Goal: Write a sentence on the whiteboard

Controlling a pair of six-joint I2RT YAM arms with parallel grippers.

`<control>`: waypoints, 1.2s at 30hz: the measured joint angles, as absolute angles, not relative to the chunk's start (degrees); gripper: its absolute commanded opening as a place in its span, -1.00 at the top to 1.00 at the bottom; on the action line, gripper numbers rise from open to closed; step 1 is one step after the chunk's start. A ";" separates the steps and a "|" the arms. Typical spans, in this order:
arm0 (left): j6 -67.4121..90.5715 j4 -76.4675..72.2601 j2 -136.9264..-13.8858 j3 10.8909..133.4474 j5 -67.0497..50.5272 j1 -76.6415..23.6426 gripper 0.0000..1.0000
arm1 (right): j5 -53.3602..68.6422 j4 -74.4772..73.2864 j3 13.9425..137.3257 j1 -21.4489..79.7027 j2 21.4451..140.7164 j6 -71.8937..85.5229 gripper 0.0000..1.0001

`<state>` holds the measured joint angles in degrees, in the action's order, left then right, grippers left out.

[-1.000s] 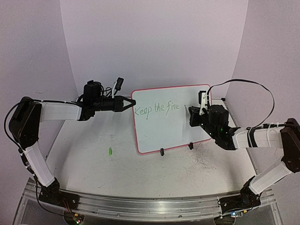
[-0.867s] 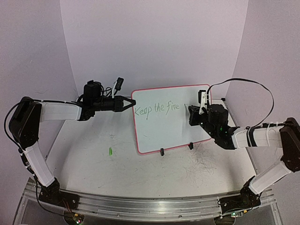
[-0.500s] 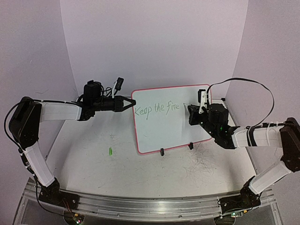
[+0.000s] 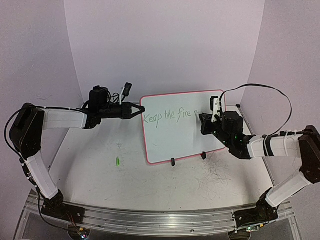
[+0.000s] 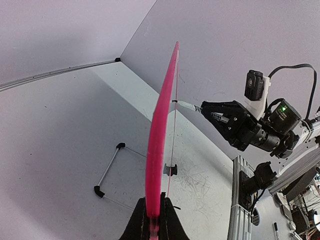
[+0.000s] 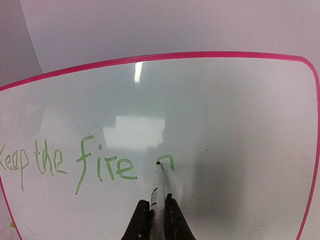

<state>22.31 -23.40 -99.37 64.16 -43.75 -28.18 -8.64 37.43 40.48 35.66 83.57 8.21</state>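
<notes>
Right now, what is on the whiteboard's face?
The green sentence, reading "Keep the fire", plus a started stroke at the marker tip. Anything beneath the marker barrel is covered.

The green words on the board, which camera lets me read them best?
The right wrist view. There the green words sit on the whiteboard big and clear: "Keep the fire", with the marker at the next letter. The top view shows them small. The left wrist view sees only the board's pink edge, no writing.

whiteboard (image 4: pixel 175 142): standing on edge, pink rim; sentence (image 6: pixel 84 161): green, "Keep the fire" plus partial letter
</notes>
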 measured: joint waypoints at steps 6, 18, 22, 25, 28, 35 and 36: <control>22.31 -23.40 -99.37 64.16 -43.75 -28.21 1.00 | -8.69 37.20 39.71 35.66 83.16 8.25 1.00; 22.31 -23.40 -99.37 64.16 -43.72 -28.25 1.00 | -9.52 36.60 39.22 35.67 82.81 8.35 1.00; 22.31 -23.40 -99.37 64.16 -43.72 -28.25 1.00 | -10.10 36.65 39.22 35.68 82.81 8.50 1.00; 22.31 -23.40 -99.37 64.16 -43.72 -28.25 1.00 | -10.78 36.77 39.22 35.66 82.81 8.61 1.00; 22.31 -23.40 -99.37 64.16 -43.70 -28.25 1.00 | -11.17 36.97 39.22 35.66 82.95 8.60 1.00; 22.33 -22.98 -99.37 64.18 -43.35 -28.25 1.00 | -11.38 37.99 39.44 35.68 83.80 8.58 1.00; 22.33 -22.98 -99.37 64.18 -43.35 -28.25 1.00 | -11.48 38.13 39.63 35.68 83.92 8.57 1.00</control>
